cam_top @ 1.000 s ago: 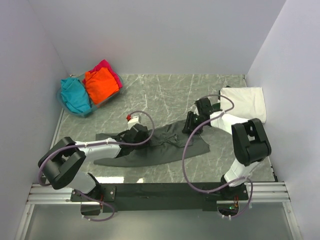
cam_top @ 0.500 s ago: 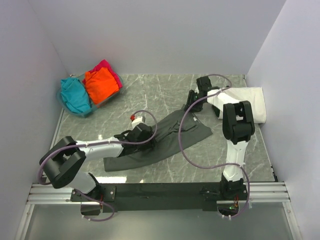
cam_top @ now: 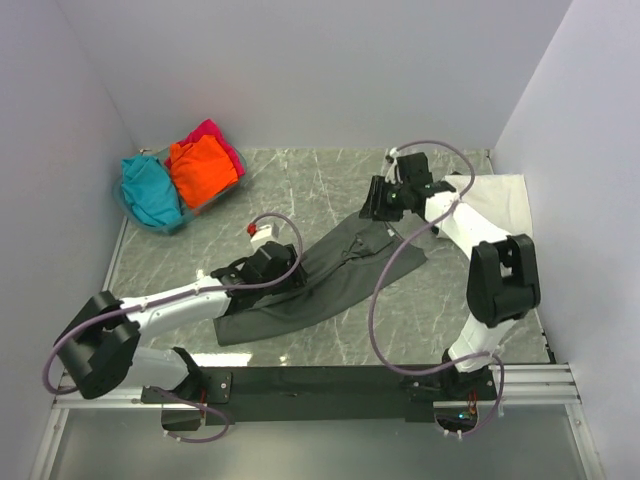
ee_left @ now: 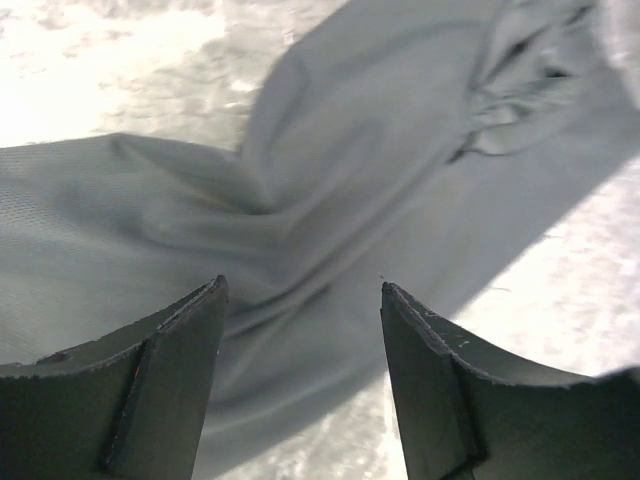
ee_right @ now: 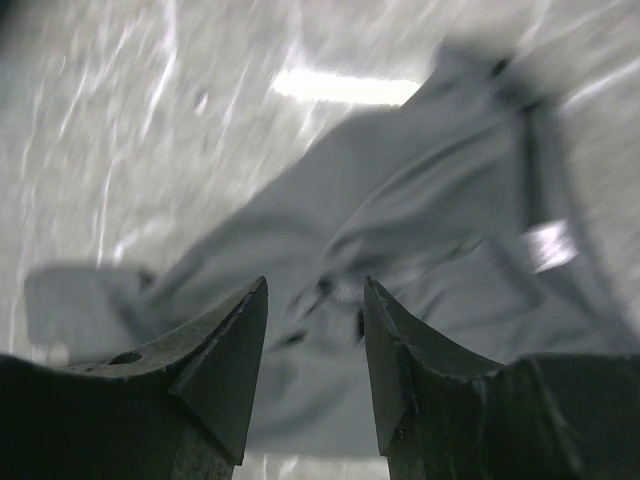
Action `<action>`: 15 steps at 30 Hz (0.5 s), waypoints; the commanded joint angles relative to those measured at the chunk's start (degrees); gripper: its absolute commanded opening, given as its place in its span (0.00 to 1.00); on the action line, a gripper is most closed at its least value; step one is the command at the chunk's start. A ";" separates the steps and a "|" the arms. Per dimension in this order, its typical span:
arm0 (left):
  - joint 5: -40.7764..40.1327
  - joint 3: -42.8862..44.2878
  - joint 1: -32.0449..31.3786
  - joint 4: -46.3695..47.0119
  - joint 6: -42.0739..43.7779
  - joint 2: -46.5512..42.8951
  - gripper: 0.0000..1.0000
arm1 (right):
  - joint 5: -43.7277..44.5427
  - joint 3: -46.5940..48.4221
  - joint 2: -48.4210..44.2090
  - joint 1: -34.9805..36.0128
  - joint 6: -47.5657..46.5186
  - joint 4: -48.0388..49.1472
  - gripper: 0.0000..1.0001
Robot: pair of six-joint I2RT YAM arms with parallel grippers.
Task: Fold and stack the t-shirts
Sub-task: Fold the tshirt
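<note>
Blurring the right wrist view, dark grey t-shirt (cam_top: 330, 275) seems crumpled.

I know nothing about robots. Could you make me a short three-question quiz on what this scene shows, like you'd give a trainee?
1. True or false: the dark grey t-shirt lies neatly folded into a square.
2. Which colour is missing from the bin at the far left? A) orange B) teal C) yellow
3. Fill in: the white t-shirt lies at the table's far ____ side.

Key
1. False. It lies stretched in a crumpled diagonal strip between the left gripper and the right gripper.
2. C. The bin holds an orange t-shirt, a teal t-shirt and a magenta t-shirt.
3. Right.
</note>
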 commanded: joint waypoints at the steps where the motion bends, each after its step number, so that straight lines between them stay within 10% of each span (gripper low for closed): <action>1: -0.05 1.27 0.55 0.23 1.67 2.42 0.68 | -4.00 -5.81 -5.13 1.95 -1.42 2.83 0.51; 15: 2.50 0.66 1.60 3.32 1.15 10.16 0.68 | -3.30 -10.04 -3.21 4.15 -7.66 5.73 0.50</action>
